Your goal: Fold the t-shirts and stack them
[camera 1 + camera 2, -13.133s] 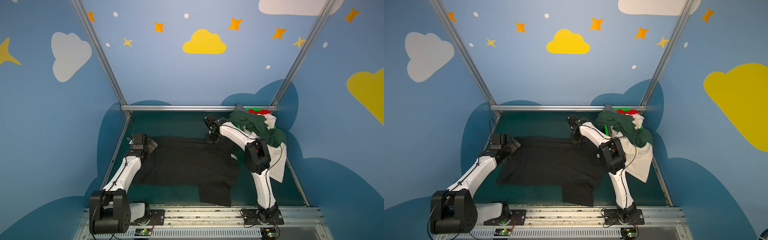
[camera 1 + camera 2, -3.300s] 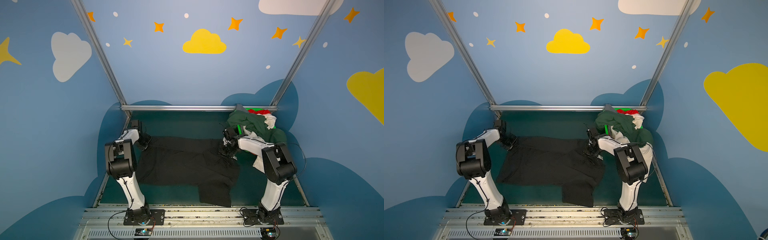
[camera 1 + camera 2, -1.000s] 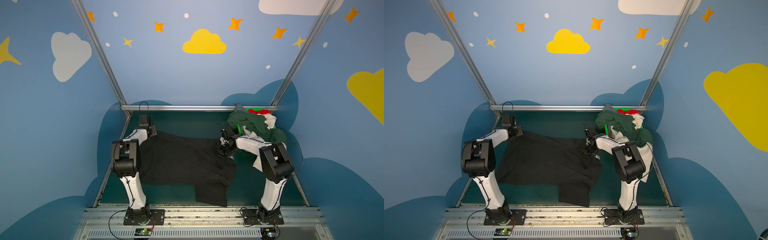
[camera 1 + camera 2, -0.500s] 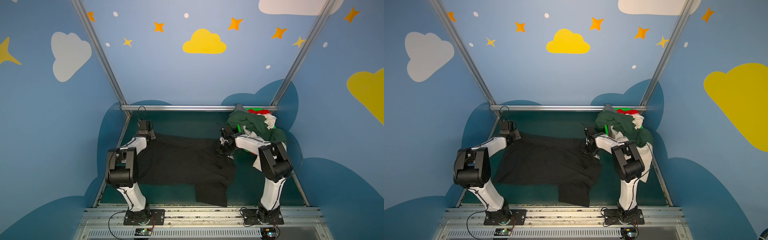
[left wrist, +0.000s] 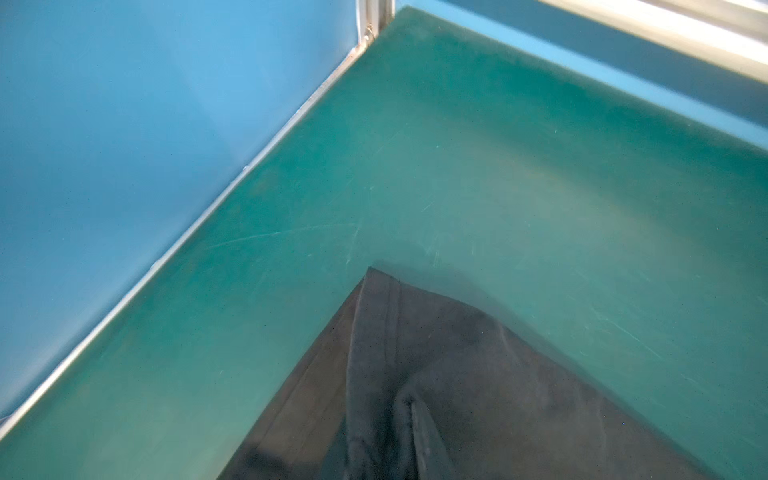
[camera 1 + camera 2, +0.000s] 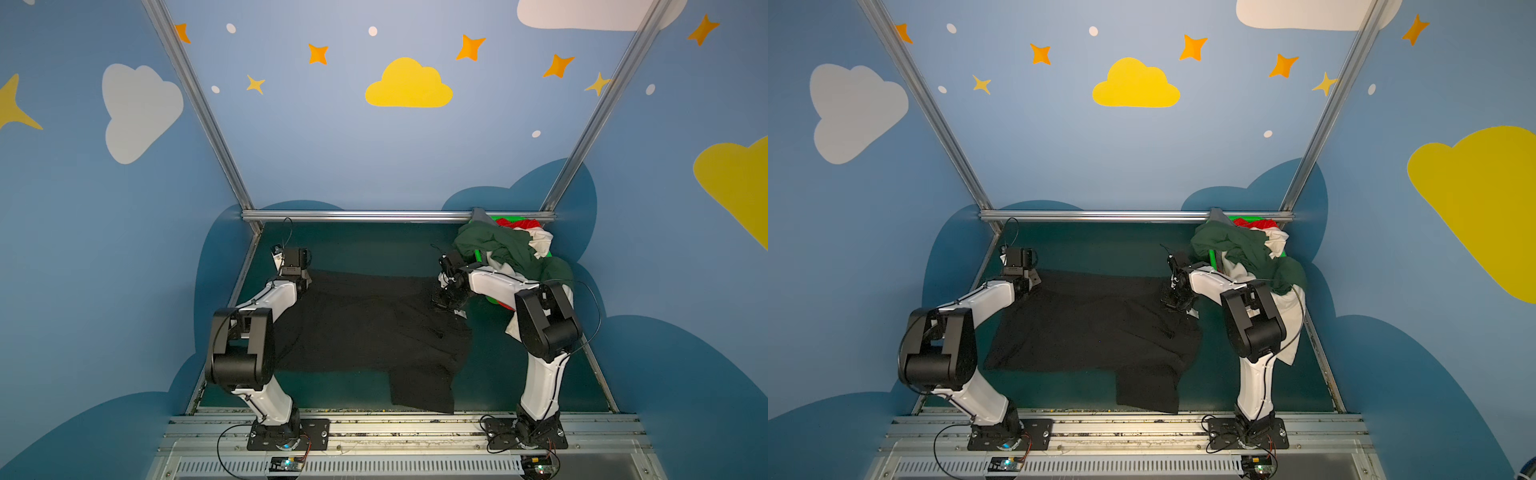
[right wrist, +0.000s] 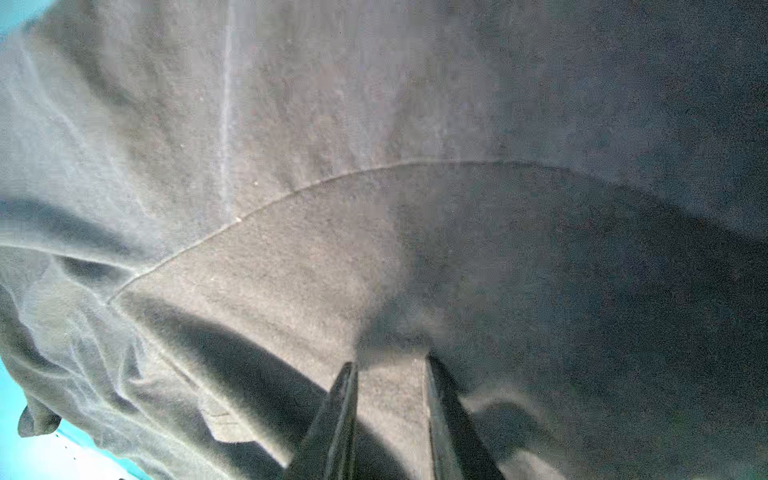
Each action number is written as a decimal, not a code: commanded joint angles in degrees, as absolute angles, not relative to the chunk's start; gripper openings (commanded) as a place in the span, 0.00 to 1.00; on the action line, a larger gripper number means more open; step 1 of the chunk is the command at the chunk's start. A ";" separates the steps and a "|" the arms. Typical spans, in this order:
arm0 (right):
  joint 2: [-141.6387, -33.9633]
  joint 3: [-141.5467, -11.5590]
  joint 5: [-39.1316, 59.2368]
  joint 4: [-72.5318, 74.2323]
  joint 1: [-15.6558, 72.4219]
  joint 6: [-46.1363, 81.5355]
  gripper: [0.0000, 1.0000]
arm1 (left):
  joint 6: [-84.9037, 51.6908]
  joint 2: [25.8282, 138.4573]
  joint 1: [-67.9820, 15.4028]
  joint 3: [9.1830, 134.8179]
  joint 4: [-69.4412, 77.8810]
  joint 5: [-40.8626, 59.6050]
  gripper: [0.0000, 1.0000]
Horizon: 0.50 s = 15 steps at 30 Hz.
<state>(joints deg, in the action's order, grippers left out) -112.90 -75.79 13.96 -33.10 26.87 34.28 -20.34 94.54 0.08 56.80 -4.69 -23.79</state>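
Observation:
The black t-shirt (image 6: pixel 365 332) lies spread on the green table in both top views, with one part hanging toward the front edge. My left gripper (image 6: pixel 306 277) is low at its far left corner (image 5: pixel 382 299). Cloth bunches over the jaws in the left wrist view, so their state is unclear. My right gripper (image 6: pixel 446 301) is down on the shirt's far right part. Its two fingers (image 7: pixel 345 386) stand with a band of black cloth filling the gap between them. The dark green t-shirt (image 6: pixel 498 245), white one (image 6: pixel 540 243) and red one (image 6: pixel 519 224) are piled at the back right.
A bright green basket (image 6: pixel 509 217) under the pile stands in the back right corner, with cloth hanging over its side. A metal rail (image 6: pixel 374 215) runs along the back and blue walls close in left and right. Bare green table (image 6: pixel 365 249) lies beyond the shirt.
The left gripper has come down and slightly nearer with the shirt's far left corner, which now lies on the table. Its elbow has swung lower. The right arm has not moved.

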 commanded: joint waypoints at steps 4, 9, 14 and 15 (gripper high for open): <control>-115.10 -76.30 11.69 -35.60 26.55 33.14 0.29 | -37.83 87.36 -0.09 52.94 -15.87 -38.12 0.11; -115.31 -76.94 11.34 -36.11 26.19 32.93 0.29 | -43.18 82.19 0.78 49.20 -16.64 -39.55 0.51; -115.28 -77.22 11.21 -36.29 26.08 32.61 0.30 | -41.75 84.39 2.55 52.53 -20.27 -38.11 0.74; -115.40 -77.35 11.18 -36.37 26.03 32.54 0.30 | -42.04 85.10 3.03 53.44 -21.47 -37.45 0.75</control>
<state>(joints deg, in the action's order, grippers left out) -113.38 -76.75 13.08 -34.33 26.44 33.39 -40.45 83.68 2.02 50.96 -17.32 -36.77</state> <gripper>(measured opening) 0.295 0.743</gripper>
